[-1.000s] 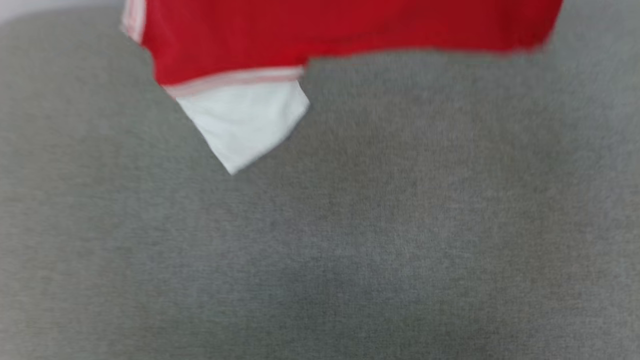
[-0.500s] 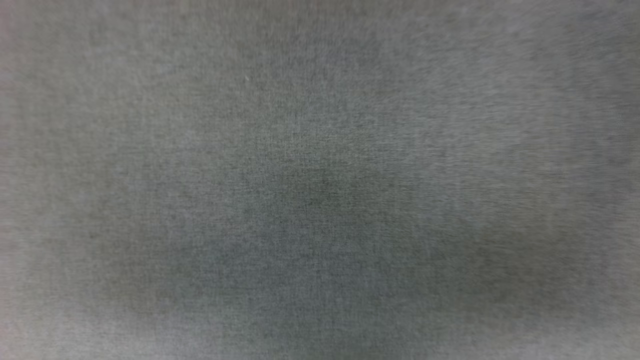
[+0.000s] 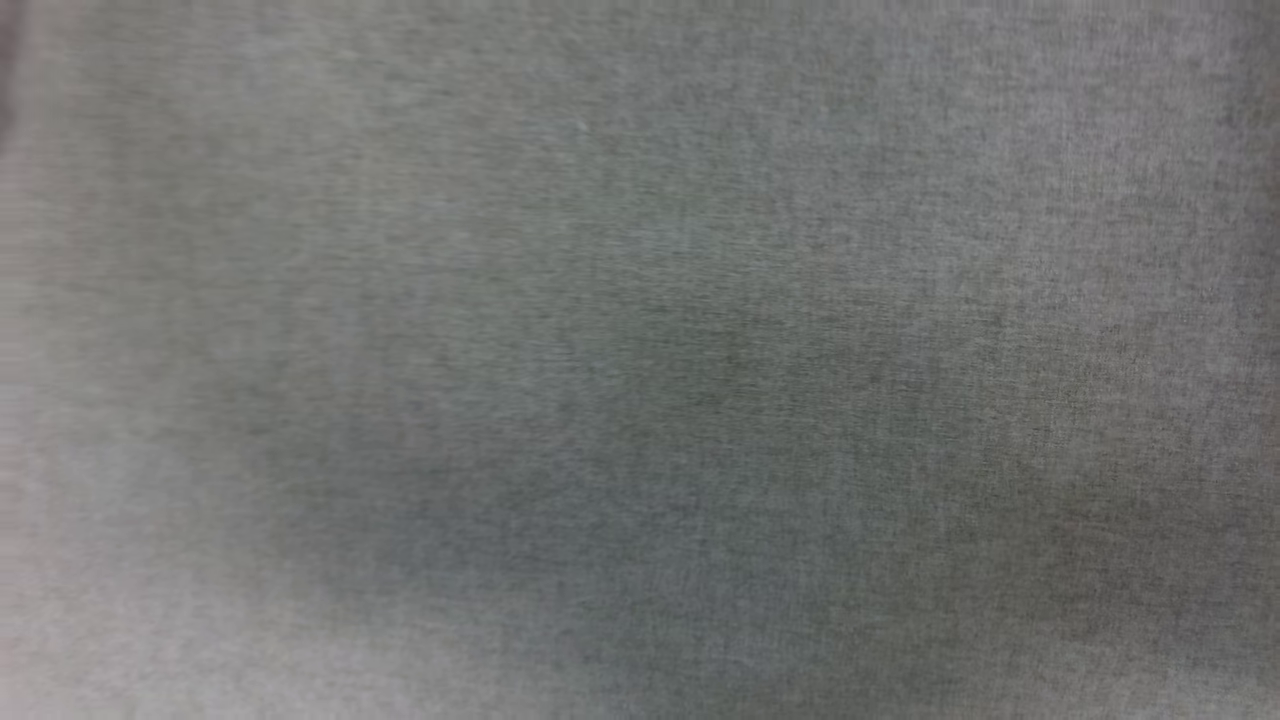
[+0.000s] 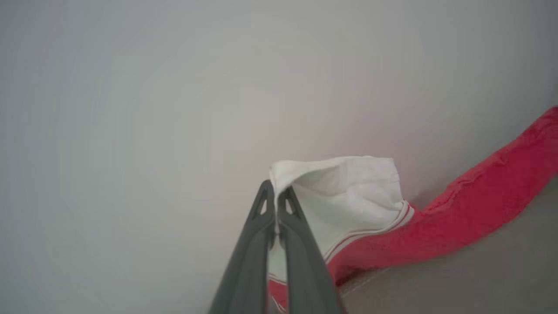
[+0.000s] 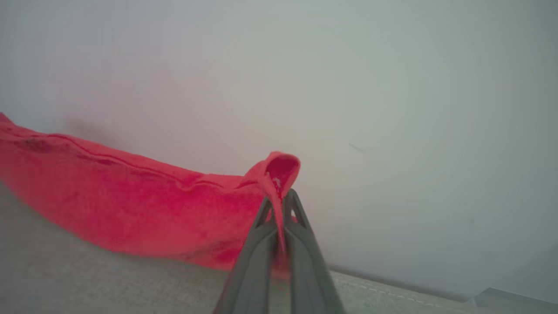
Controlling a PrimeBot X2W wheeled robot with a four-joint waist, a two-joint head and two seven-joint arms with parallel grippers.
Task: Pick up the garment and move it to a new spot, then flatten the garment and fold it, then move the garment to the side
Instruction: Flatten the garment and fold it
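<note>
A pale wall backs the grey woven fabric surface [image 3: 640, 360]. Since a second ago the head camera has swung off the bright red soft T-shirt [image 4: 457, 218]. The left tool [image 4: 276, 198] clamps its white sleeve end [image 4: 348, 187] and the right tool [image 5: 279, 200] its red edge, stretching it along the far wall, probably mid-move.

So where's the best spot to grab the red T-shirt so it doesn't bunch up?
At two far-apart edges, one from each side, as now: the left gripper pinches the white sleeve end, the right gripper a red edge fold. That likely keeps the T-shirt stretched out between them.
</note>
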